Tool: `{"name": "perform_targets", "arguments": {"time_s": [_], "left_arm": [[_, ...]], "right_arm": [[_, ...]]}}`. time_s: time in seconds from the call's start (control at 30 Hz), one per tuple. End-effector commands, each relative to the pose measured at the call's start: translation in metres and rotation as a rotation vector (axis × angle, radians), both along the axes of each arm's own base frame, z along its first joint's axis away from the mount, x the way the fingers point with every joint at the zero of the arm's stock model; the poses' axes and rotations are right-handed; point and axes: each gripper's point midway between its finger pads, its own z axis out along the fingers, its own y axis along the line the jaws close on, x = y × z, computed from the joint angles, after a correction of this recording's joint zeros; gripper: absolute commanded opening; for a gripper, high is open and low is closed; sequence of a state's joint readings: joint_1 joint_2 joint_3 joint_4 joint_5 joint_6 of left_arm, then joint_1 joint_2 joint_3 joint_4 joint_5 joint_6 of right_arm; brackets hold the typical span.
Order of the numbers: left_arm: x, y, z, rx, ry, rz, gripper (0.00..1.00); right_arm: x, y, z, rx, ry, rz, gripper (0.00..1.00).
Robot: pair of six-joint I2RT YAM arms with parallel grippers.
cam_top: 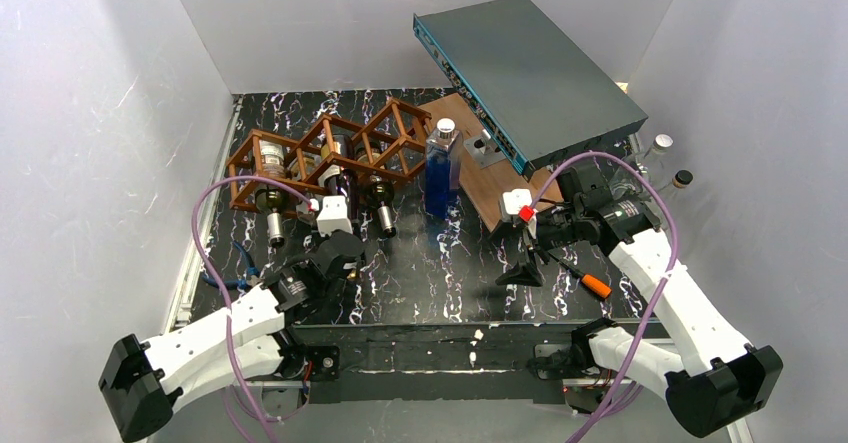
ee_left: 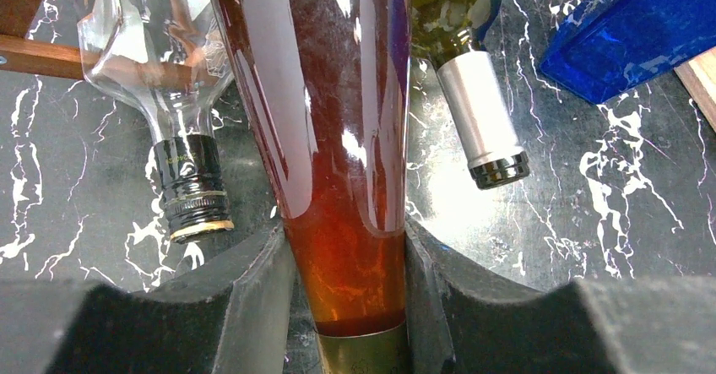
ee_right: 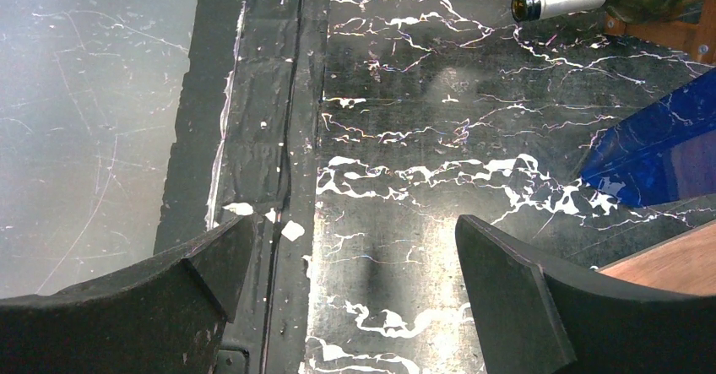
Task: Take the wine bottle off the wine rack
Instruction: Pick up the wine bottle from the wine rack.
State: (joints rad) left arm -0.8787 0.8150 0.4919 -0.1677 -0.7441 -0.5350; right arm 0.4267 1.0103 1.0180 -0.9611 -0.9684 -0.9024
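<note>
From above: held the neck of the wine bottle (cam_top: 337, 178) in the left gripper (cam_top: 336, 225), with its body lying in the middle cell of the wine rack (cam_top: 325, 153) at far left. Left wrist: clamped both fingers (ee_left: 245, 298) on the amber neck, between a clear bottle (ee_left: 156, 62) and a green bottle (ee_left: 469, 87). Right wrist: spread the right gripper (ee_right: 355, 264) wide, empty, over the marbled table (ee_right: 405, 95).

One wine rack (cam_top: 325, 153), upper left, holds four (green bottle, clear bottle (ee_left: 143, 19), amber bottle (ee_left: 329, 138), green bottle (ee_left: 447, 11)). One blue bottle (cam_top: 441, 178) at centre. At the right edge, two more: silver-capped bottle (cam_top: 661, 146), black-capped bottle (cam_top: 682, 178). One grey box (cam_top: 530, 68), one wooden board (cam_top: 490, 188), one screwdriver (cam_top: 590, 281).
</note>
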Motion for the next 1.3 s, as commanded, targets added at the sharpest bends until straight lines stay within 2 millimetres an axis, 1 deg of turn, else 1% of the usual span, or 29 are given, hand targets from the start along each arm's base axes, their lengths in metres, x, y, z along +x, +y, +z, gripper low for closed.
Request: {"name": "perform_targets", "arguments": {"time_s": [0.0,0.37,0.43,0.77,1.27], "left_arm": [[0.018,-0.008,0.073,-0.185,-0.236,0.059,0.00],[0.008,-0.008,0.081,-0.211,-0.257,0.043,0.00],[0.004,-0.006,0.077,-0.195,-0.247,0.043,0.00],[-0.005,0.001,0.075,-0.208,-0.237,0.056,0.00],[-0.019,0.001,0.075,-0.230,-0.215,0.016,0.00]], "right_arm": [[-0.002,0.001,0.006,0.030,-0.033,0.016,0.98],[-0.003,0.001,0.007,0.031,-0.035,0.018,0.98],[-0.003,0.001,0.007,0.032,-0.036,0.020,0.98],[-0.003,0.001,0.008,0.034,-0.037,0.021,0.98],[-0.003,0.001,0.008,0.035,-0.040,0.023,0.98]]}}
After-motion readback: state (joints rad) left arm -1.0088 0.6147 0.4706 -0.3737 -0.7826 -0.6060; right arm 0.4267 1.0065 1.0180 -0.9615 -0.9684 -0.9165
